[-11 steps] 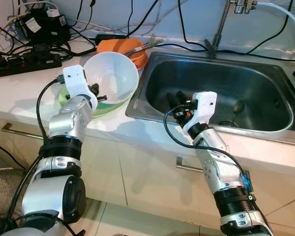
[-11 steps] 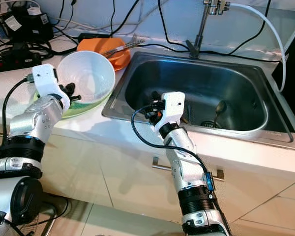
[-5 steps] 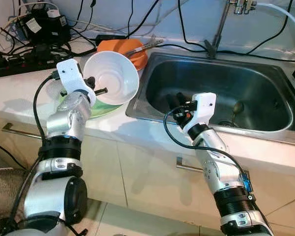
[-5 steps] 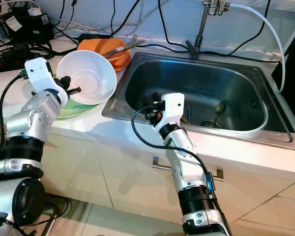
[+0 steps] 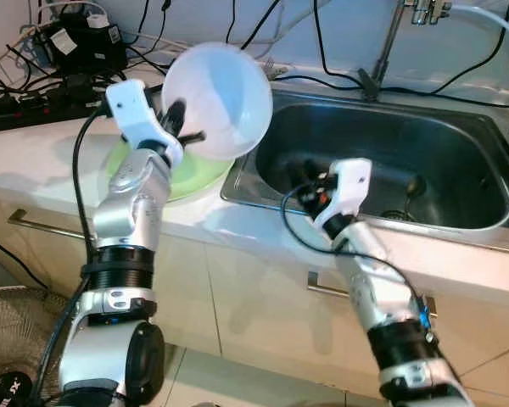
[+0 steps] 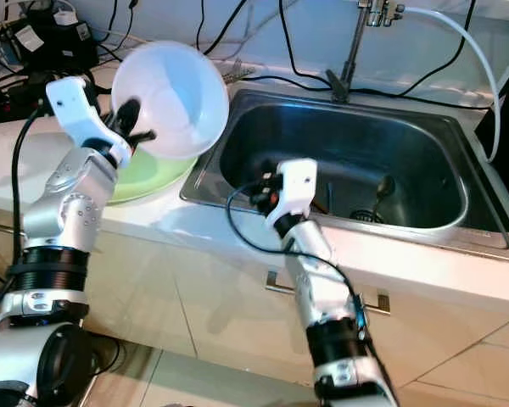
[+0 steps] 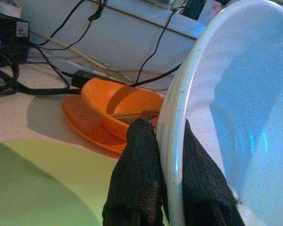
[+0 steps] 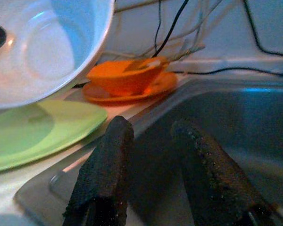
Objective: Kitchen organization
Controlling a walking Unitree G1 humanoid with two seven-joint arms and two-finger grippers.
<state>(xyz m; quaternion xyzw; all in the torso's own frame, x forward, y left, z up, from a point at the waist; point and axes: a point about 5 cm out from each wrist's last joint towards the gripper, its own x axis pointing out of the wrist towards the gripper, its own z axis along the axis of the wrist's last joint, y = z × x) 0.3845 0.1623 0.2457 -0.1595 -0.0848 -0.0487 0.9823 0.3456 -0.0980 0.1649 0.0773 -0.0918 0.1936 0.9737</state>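
The left gripper clamps the rim of one white round ceramic bowl, held tilted above one green round plate on the countertop. One orange bowl sits on one orange plate behind. The right gripper, fingers narrowly parted and empty, hangs over one stainless steel sink.

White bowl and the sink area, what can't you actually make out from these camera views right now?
- Orange bowl: its contents; in the eye views the lifted white bowl, pinched at the rim by the left gripper, covers it.
- Green plate: partly hidden under the white bowl.
- Sink bottom: a spoon-like item by the drain, too small to identify.
- Right gripper: open over the sink; its fingertips blurred.
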